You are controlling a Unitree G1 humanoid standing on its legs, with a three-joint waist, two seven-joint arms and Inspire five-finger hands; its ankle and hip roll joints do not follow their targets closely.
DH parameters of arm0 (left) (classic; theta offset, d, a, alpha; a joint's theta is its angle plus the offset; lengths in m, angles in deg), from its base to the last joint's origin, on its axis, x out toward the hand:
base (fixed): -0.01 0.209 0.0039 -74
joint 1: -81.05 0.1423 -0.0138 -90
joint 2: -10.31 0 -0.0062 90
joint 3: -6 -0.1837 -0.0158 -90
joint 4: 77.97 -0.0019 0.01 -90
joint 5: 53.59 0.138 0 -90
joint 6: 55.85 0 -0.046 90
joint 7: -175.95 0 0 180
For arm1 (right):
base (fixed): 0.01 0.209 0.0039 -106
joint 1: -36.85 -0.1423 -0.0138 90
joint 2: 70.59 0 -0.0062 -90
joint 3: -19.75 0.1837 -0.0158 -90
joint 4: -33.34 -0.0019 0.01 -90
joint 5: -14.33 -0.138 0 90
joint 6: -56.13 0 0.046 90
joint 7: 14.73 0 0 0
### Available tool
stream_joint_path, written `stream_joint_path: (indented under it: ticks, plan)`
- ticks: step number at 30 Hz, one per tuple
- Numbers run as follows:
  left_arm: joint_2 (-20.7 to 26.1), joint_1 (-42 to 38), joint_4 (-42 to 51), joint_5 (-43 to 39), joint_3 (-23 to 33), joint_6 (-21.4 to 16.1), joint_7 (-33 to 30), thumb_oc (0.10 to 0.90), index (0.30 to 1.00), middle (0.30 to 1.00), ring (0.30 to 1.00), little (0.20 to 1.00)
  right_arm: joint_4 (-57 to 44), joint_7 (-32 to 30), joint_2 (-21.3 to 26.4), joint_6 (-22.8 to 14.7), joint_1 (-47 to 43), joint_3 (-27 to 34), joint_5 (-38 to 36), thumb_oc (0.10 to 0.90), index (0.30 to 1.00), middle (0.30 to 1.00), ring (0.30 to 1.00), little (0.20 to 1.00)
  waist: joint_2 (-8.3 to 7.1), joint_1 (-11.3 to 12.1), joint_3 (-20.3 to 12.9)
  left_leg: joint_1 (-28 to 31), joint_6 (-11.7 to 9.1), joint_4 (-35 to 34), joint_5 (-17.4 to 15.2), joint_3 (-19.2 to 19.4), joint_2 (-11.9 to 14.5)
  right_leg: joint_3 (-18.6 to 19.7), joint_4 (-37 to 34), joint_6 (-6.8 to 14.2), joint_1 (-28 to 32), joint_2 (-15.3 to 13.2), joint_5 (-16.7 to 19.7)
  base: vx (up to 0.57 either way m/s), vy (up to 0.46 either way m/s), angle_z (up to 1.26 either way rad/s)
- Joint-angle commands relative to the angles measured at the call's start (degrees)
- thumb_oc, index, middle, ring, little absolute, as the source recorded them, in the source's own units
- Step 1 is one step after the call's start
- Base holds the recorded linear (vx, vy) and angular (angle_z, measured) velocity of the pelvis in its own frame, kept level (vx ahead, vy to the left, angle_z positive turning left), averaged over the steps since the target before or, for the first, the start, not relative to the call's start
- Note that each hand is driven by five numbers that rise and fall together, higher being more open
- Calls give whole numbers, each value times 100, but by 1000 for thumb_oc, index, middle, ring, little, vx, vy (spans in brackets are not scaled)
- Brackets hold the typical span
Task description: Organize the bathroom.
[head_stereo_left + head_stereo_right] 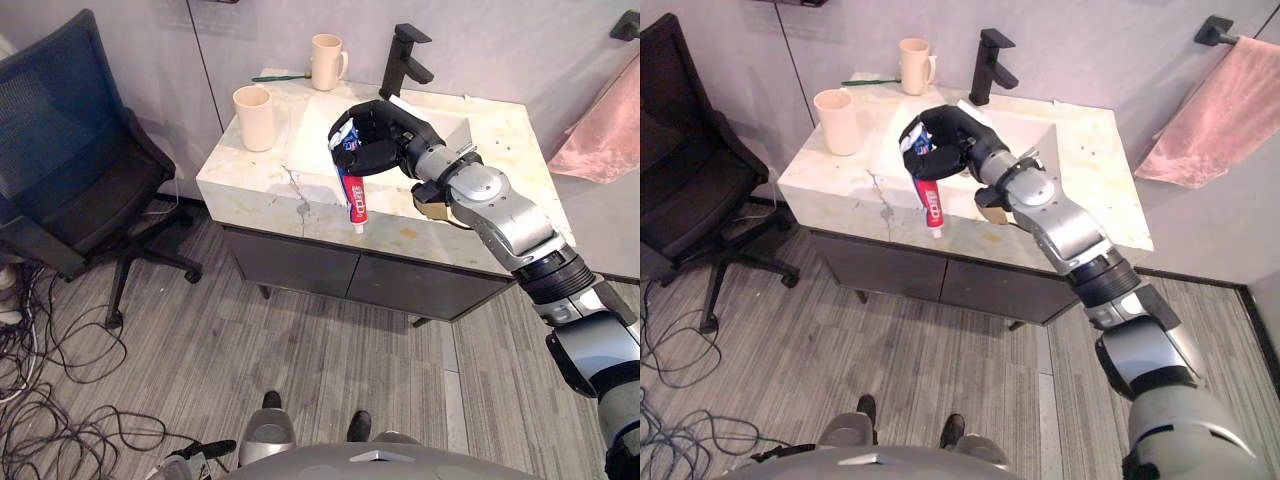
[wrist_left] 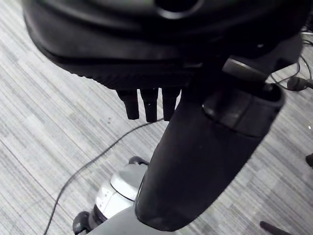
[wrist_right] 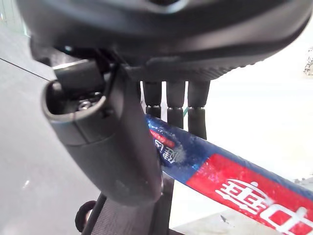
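The tube (image 1: 353,192) hangs cap down over the bench's (image 1: 250,175) front edge by the basin, pinched near its top in the right hand (image 1: 375,135), whose fingers (image 3: 173,105) curl round it, likely for carrying to a cup (image 1: 254,117). The left hand (image 2: 146,73) hangs over the floor, fingers relaxed, holding nothing.
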Motion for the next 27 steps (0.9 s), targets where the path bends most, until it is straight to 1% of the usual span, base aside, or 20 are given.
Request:
stream_joint_path:
  ticks: [1,2,3,4,5,6,7,8,9,10,11,12,13,14,15,16,17,19,23,27]
  plan:
    - [615,190,-45,376,-479,-45,-13,800,900,900,900,900,-13,-108,-387,-1108,-1003,402,126,400,300,300,300,300,-221,-101,-282,-333,279,1304,-457,1082,-253,108,529,15,61,-118,-902,152,96,101]
    - [636,270,-123,611,-507,-60,3,800,900,900,900,900,160,-112,-478,-1295,-987,395,167,400,300,300,300,300,-96,-88,-312,-218,330,840,-526,1426,-375,-82,730,109,136,-125,-1107,152,96,101]
    - [636,270,-123,611,-507,-60,3,800,900,900,900,900,160,-112,-478,-1295,-987,395,167,400,300,300,300,300,-96,-88,-312,-218,330,840,-526,1426,-375,-82,730,109,136,-125,-1107,174,115,71]
    - [640,269,-109,680,-555,-18,-29,800,900,900,900,900,129,-141,-552,-1261,-981,400,221,400,300,300,300,300,-89,-62,-321,-221,384,775,-543,1367,-483,-93,819,147,133,-163,-1138,70,74,18]
    - [683,218,-13,653,-660,95,-90,800,900,900,900,900,34,-267,-706,-1187,-997,365,394,400,300,300,300,300,-53,-5,-347,-224,585,689,-612,1211,-673,-176,1245,255,-45,-383,-1244,79,117,22]
    - [714,194,55,611,-726,100,-108,800,900,900,900,900,22,-293,-746,-1219,-1009,366,376,400,300,300,300,300,23,11,-334,-139,674,544,-579,1127,-714,-200,1864,292,-276,-497,-1455,73,162,7]
    - [740,155,75,598,-763,111,-141,800,900,900,900,900,-77,-326,-787,-1170,-1011,391,397,400,300,300,300,300,137,-25,-287,-13,760,387,-553,1081,-715,-148,2888,344,-608,-642,-1582,29,147,9]
    - [784,78,38,608,-774,140,-197,800,900,900,900,900,-264,-365,-812,-1098,-999,432,352,400,300,300,300,300,265,-152,-159,154,848,232,-473,1018,-747,139,3842,430,-1258,-710,-1347,41,84,19]
    - [788,63,35,556,-795,138,-214,800,900,900,900,900,-303,-382,-811,-1072,-1001,427,374,400,300,300,300,300,268,-187,-135,183,839,227,-481,966,-785,259,3670,459,-1341,-692,-1251,70,-56,35]
    - [787,22,48,428,-848,122,-227,800,900,900,900,900,-377,-440,-794,-1025,-987,422,456,400,300,300,300,300,274,-252,-88,250,781,188,-468,835,-866,396,2943,460,-1361,-636,-1151,86,-130,46]
    - [789,-8,59,455,-879,111,-213,800,900,900,900,900,-417,-491,-790,-1004,-972,417,512,400,300,300,300,300,269,-287,-56,284,774,175,-483,759,-917,431,2588,497,-1323,-640,-989,76,-212,46]
    - [809,-107,70,562,-972,38,-196,800,900,900,900,900,-503,-665,-763,-992,-947,376,641,400,300,300,300,300,190,-377,4,295,820,175,-608,597,-1095,726,1663,726,-1417,-766,-308,-16,-250,45]
    - [863,-190,75,452,-1075,-27,-167,800,900,900,900,900,-518,-766,-713,-1046,-966,360,687,400,300,300,300,300,200,-481,107,284,836,178,-708,453,-1129,1154,1276,833,-1629,-736,-23,-45,-327,38]
    - [948,-277,114,395,-1152,-9,-154,800,900,900,900,900,-509,-830,-650,-1091,-992,370,712,400,300,300,300,300,233,-584,227,269,870,249,-837,321,-1088,1572,1266,868,-1904,-657,53,-64,-306,62]
    - [999,-358,124,416,-1183,5,-143,800,900,900,900,900,-485,-828,-574,-1133,-1011,417,703,400,300,300,300,300,229,-636,264,240,884,301,-873,359,-1051,1679,1237,854,-1954,-630,71,-19,-220,94]
    - [1009,-381,122,418,-1191,9,-145,800,900,900,900,900,-477,-817,-551,-1149,-1015,432,688,400,300,300,300,300,229,-652,276,238,884,316,-880,375,-1040,1682,1221,849,-1943,-626,72,58,-264,135]
    - [1082,-423,80,375,-1290,69,-99,800,900,900,900,900,-461,-806,-485,-1118,-986,494,662,400,300,300,300,300,159,-697,270,69,881,669,-928,275,-1055,1782,1274,766,-1851,-499,-37,101,-243,115]
    - [1067,-433,33,486,-1244,116,-9,800,900,900,900,900,-339,-681,-393,-1133,-976,574,671,400,300,300,300,300,132,-725,260,-23,850,872,-957,212,-1053,1795,1380,648,-1719,-358,-205,144,-220,64]
    - [1012,-469,-211,595,-1231,61,91,800,900,900,900,900,-181,-494,-220,-1249,-860,774,559,400,300,300,300,300,70,-756,101,19,825,831,-940,85,-1069,1833,1136,544,-1362,-221,-290,138,-117,16]
    - [997,-462,-394,633,-1214,15,36,800,900,900,900,900,-214,-438,-155,-1327,-710,905,558,400,300,300,300,300,35,-805,-17,108,815,734,-940,60,-1053,1868,1009,536,-1228,-191,-310,106,-37,0]
